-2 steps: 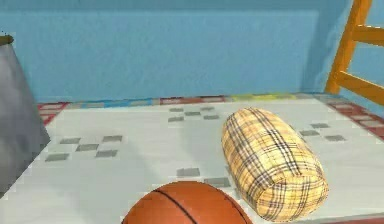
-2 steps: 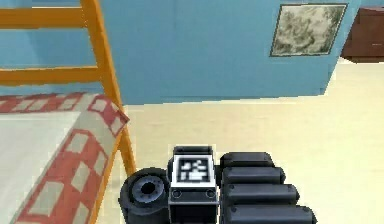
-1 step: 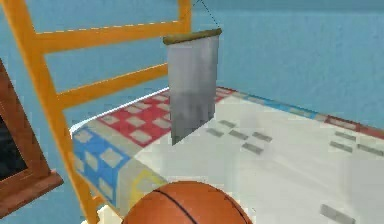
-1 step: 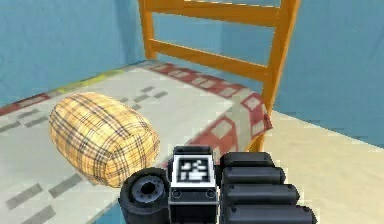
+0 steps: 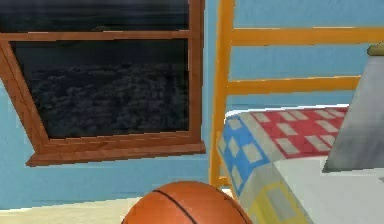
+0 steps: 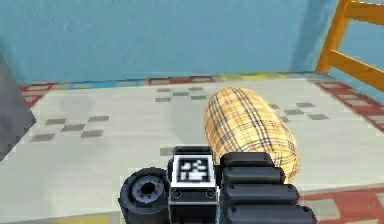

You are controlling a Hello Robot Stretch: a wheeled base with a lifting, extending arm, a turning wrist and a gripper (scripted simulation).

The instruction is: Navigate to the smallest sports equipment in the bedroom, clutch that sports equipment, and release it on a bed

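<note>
Orange basketball (image 5: 186,205), dark seams, sat at the forward view's bottom edge, cut off below; what it rested on could not be told. Just right of it was the near corner of the bed (image 5: 268,196). Quilt (image 5: 295,130) on top was checked: red-and-white squares further back, blue-and-yellow ones along the edge. Orange wooden bed frame (image 5: 225,70) rose behind the quilt, with one upright post and two rails running right. Grey slab (image 5: 362,125) leaned in at the right edge over the quilt; could not tell what it was. Brown-framed window (image 5: 105,85) with a dark pane took the left half, set in a blue wall (image 5: 90,185).

Arm side view looked across the bed top: pale cover with grey checks, coloured checked border along the far edge, blue wall behind. Tan plaid bolster (image 6: 250,125) lay on the cover right of middle. Dark arm (image 6: 255,190) came up from the bottom edge, its end overlapping the bolster's near end; touching or not, could not tell. White marker square (image 6: 192,168) stood on it, with the gripper (image 6: 143,196) a dark body right of that. Fingers could not be made out, so could not tell the claw's state, nor whether it held anything. Orange frame rails showed at top right.
</note>
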